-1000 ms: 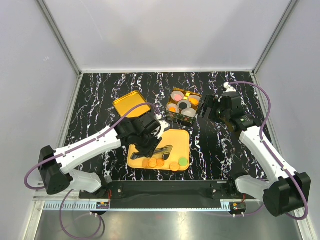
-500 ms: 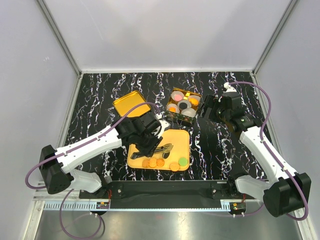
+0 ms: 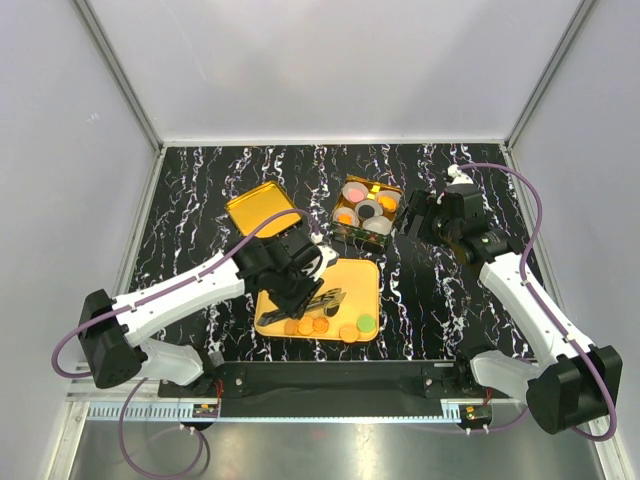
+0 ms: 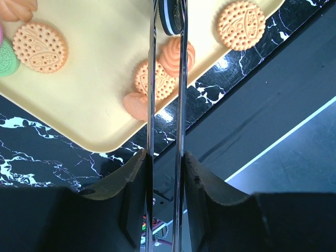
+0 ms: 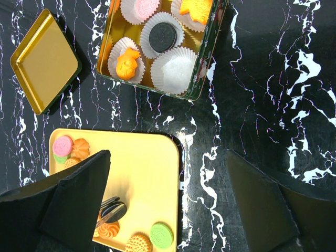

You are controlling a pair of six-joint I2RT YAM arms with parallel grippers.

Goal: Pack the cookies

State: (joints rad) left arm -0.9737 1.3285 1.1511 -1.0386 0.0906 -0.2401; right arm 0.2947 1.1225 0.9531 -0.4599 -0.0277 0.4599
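Several cookies [image 5: 161, 35] sit in the tin [image 5: 210, 58] beyond the tray [image 5: 152, 173], more lie loose on it, the left gripper [image 3: 328, 298] holds a pair of tongs over it, and the right gripper [image 3: 412, 217] gapes empty beyond it.

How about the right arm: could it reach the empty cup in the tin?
Probably yes: the right gripper hangs open beside the tin, and nothing covers the empty cup; the lid lies apart.
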